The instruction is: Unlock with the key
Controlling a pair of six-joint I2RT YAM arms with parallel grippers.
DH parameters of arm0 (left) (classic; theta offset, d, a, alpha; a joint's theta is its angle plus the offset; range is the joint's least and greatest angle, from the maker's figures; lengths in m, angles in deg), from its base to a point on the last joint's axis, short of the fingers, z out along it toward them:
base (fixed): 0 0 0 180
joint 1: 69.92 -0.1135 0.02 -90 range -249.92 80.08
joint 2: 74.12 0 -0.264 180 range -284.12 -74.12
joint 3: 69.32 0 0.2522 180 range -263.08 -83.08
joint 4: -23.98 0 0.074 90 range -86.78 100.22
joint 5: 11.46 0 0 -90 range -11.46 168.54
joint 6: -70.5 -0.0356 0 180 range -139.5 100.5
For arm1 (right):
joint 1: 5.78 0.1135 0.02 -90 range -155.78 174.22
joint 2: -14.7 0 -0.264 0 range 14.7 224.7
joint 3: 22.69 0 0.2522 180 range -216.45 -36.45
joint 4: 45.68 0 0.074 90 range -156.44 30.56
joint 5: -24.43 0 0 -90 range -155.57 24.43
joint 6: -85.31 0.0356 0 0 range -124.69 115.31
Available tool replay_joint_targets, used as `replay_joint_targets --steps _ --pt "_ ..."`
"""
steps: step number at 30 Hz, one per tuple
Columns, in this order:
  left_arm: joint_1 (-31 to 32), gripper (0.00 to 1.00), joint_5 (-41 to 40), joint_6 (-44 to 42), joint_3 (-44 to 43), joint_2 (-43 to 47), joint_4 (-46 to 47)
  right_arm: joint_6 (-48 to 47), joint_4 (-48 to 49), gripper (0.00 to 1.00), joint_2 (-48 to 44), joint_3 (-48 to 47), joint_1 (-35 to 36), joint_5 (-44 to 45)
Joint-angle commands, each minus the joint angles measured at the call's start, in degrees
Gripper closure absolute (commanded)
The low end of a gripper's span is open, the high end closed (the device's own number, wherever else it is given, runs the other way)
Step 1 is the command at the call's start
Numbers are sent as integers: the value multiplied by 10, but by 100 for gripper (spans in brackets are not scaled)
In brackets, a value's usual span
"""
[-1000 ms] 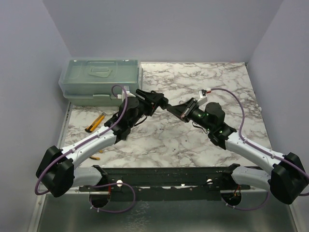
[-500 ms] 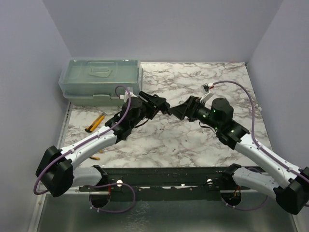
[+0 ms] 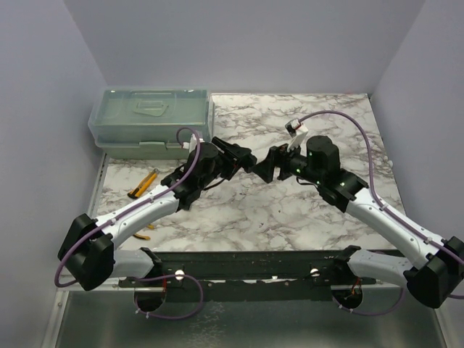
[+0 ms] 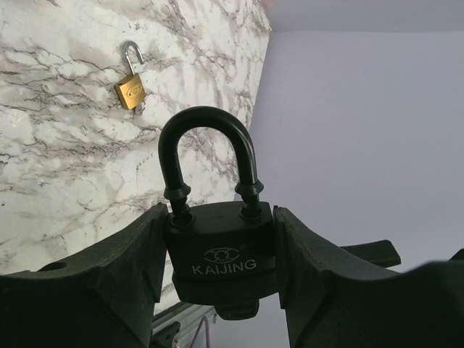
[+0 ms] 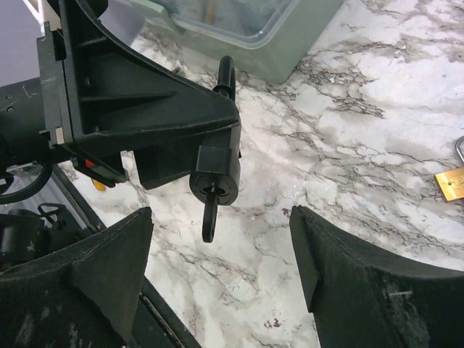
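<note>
A black padlock marked KAIJING is clamped by its sides in my left gripper, shackle pointing away from the wrist, held above the marble table. In the right wrist view the padlock's underside faces me, and the key hangs from its keyhole, black head down. My right gripper stands open just short of the key, its fingers wide on either side and touching nothing. From above, the left gripper and right gripper meet nose to nose at the table's middle.
A small brass padlock with an open shackle lies on the marble, also at the right wrist view's edge. A pale green toolbox stands at the back left. A yellow-handled tool lies left of the left arm. A black rail runs along the near edge.
My right gripper has opened and let go of the key, which stays in the padlock. The right arm's wrist has turned. The left gripper has barely moved.
</note>
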Motion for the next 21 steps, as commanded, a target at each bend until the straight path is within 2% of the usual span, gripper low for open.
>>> replay_joint_targets --steps 1,9,21 --pt "0 100 20 10 -36 1 33 -29 1 18 22 -30 0 -18" --pt "1 100 26 18 -41 -7 35 -17 21 20 52 -40 1 -23" --pt "1 100 31 28 -45 -15 43 29 52 30 79 -39 15 22"
